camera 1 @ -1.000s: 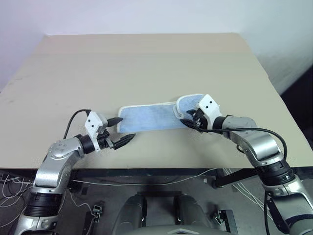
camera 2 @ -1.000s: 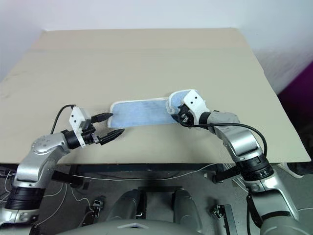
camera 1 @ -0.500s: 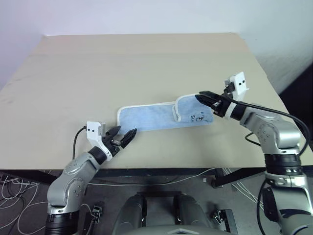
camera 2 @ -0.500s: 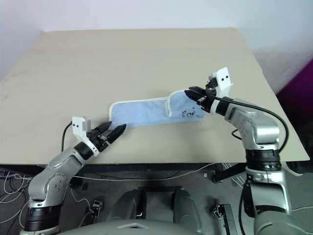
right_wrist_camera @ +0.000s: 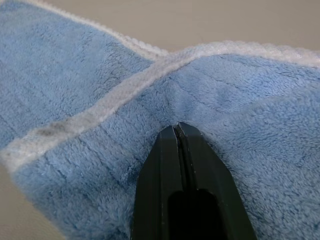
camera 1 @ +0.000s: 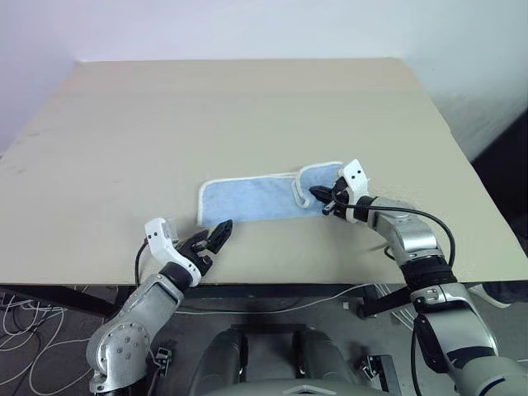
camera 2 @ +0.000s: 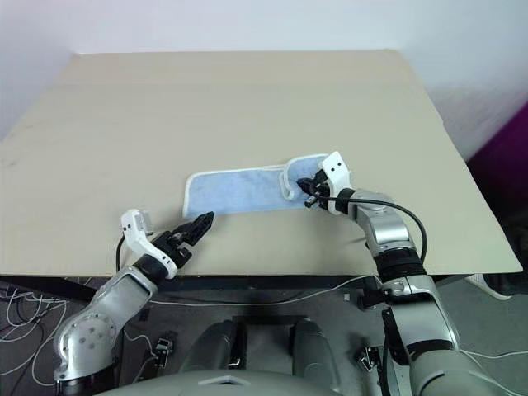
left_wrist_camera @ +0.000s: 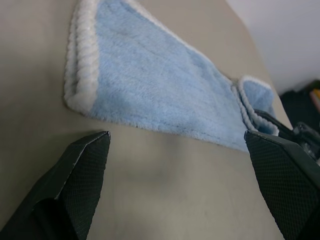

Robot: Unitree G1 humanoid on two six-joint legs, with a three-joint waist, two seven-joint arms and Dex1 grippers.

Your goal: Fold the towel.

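The light blue towel (camera 1: 260,199) lies folded on the table (camera 1: 247,107), the right gripper (camera 1: 320,198) closed on its turned-over end, the left gripper (camera 1: 216,237) spread wide nearby.

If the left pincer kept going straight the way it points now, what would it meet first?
Most likely the towel: seen from the wrist, the open left pincer faces the towel's near long edge across a strip of bare table. Depth is unclear; angled low, it may touch tabletop first.

Looks like a robot lab or test room. Bare beige counter (camera 1: 247,107), plain white wall (camera 1: 247,25) — loose cables (camera 1: 25,330) trailing on the floor underneath.
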